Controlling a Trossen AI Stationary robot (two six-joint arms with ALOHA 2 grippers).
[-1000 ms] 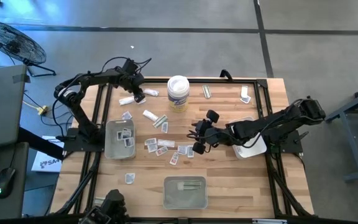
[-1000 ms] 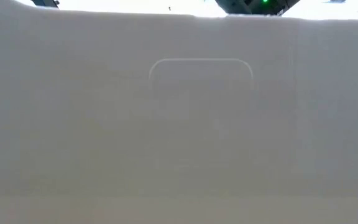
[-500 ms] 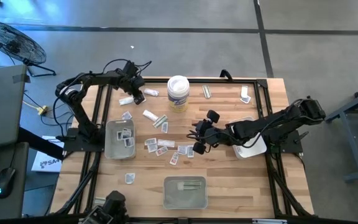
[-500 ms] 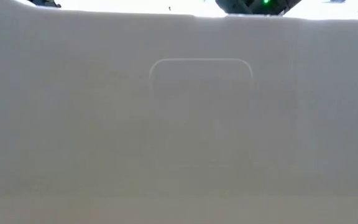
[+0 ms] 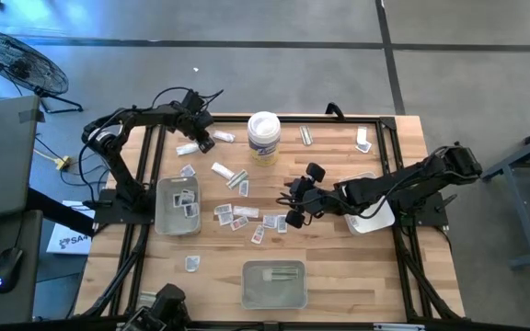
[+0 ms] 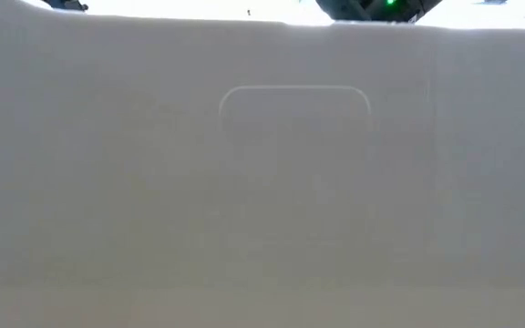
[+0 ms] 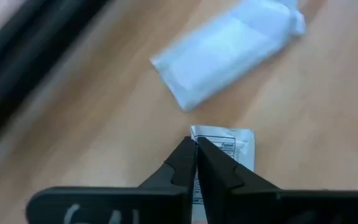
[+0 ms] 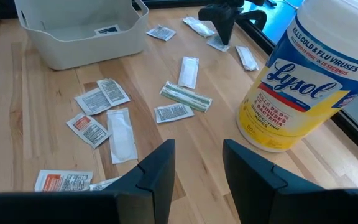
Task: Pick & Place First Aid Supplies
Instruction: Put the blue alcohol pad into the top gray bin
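Closest to the lens, the left pincer [image 7: 196,147] has its two dark fingers pressed together, tips at the far edge of a small white square packet with printed text [image 7: 227,151]. Whether that edge is actually nipped cannot be told. Just beyond the tips lies one larger pale oblong wrapper [image 7: 229,43], apart from the packet. Both lie flat on the light wooden table [image 5: 339,267], so a low, edge-on approach is probably the only way to catch them.

The right pincer [image 8: 194,163] hovers with fingers spread and nothing between them. This is probably a waiting pose over the loose first aid supplies. Directly ahead of it at least a dozen flat packets and strips are scattered. Off to one side stands one white cylindrical wipes tub with a yellow label [image 8: 294,81], and farther ahead one translucent grey rectangular tray [image 8: 73,40] holds a packet.

From above, three trays are countable. The left pincer [image 5: 201,138] works at the far edge, and the right pincer [image 5: 293,208] is mid-table.
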